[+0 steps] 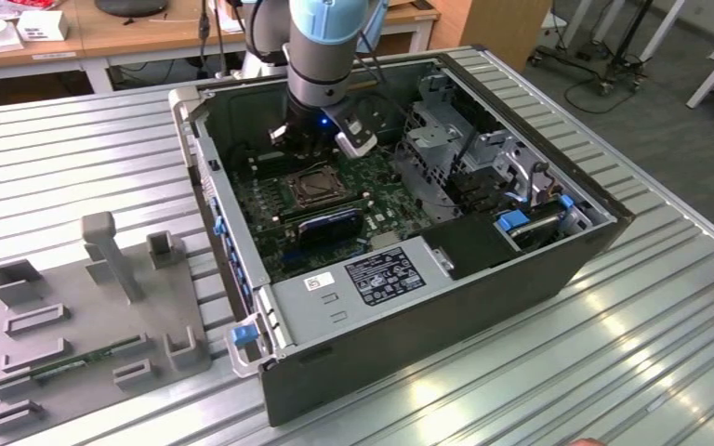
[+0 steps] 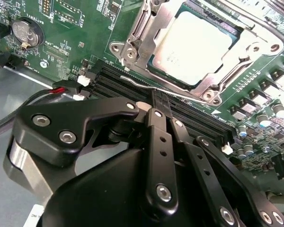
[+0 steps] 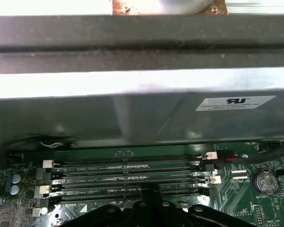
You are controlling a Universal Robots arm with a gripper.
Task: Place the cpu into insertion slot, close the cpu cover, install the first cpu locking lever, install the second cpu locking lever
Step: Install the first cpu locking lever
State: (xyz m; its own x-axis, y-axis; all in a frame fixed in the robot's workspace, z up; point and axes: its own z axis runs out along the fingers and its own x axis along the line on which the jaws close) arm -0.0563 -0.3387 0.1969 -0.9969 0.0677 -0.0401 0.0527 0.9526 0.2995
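In the second wrist view the cpu (image 2: 194, 45) lies flat in the insertion slot (image 2: 128, 49), silvery top up. The cpu cover (image 2: 248, 45) is down over it, framing the chip. A thin silver locking lever (image 2: 184, 96) runs along the socket's near side. My gripper (image 2: 154, 100) is shut with nothing in it, its black fingertips right at that lever rod, over the memory slots. In the exterior view the gripper (image 1: 311, 147) hangs inside the open computer case just behind the socket (image 1: 311, 189).
Black memory slots (image 3: 128, 172) lie beside the socket, with a coin battery (image 2: 22, 30) and red wires nearby. The case wall (image 3: 132, 113) stands close. A metal drive cage (image 1: 456, 149) and power supply (image 1: 370, 274) crowd the case. A grey fixture plate (image 1: 85, 316) sits at the exterior view's left.
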